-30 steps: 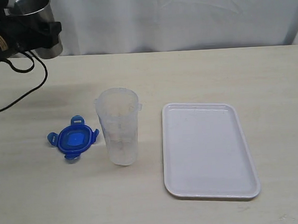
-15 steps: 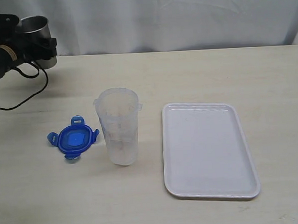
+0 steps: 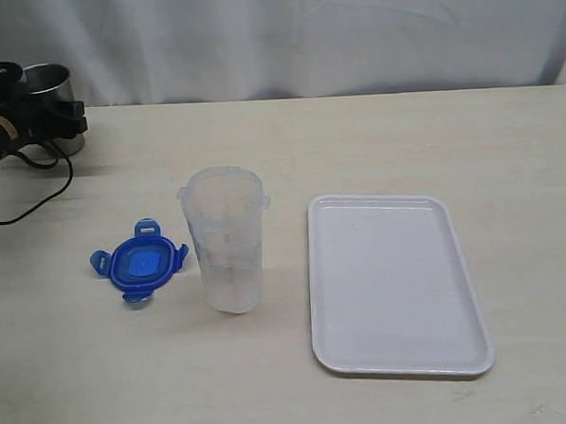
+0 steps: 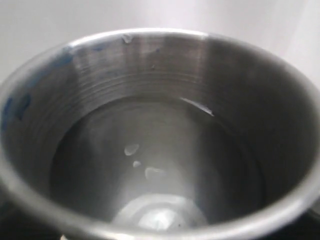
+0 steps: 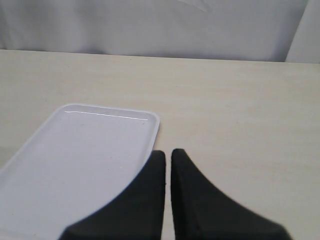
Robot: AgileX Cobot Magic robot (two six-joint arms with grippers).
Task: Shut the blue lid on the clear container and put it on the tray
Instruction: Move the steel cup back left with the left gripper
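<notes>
The clear container (image 3: 228,243) stands upright and uncovered in the middle of the table. The blue lid (image 3: 139,267) lies flat on the table just to its left, apart from it. Right of the container lies the white tray (image 3: 391,282), with nothing on it. My left gripper (image 3: 39,113) is at the far back left, well away from the lid, shut around a steel cup (image 3: 49,87) whose inside (image 4: 160,150) fills the left wrist view. My right gripper (image 5: 168,152) is shut on nothing and hovers by a corner of the tray (image 5: 75,160); it is outside the exterior view.
A black cable (image 3: 35,192) loops over the table from the left arm. A white curtain (image 3: 302,30) hangs behind the table's back edge. Bare tabletop (image 3: 508,162) lies right of and behind the tray.
The left gripper has carried the steel cup down and to the left, to the table's back left corner. Lid, container and tray have not moved.
</notes>
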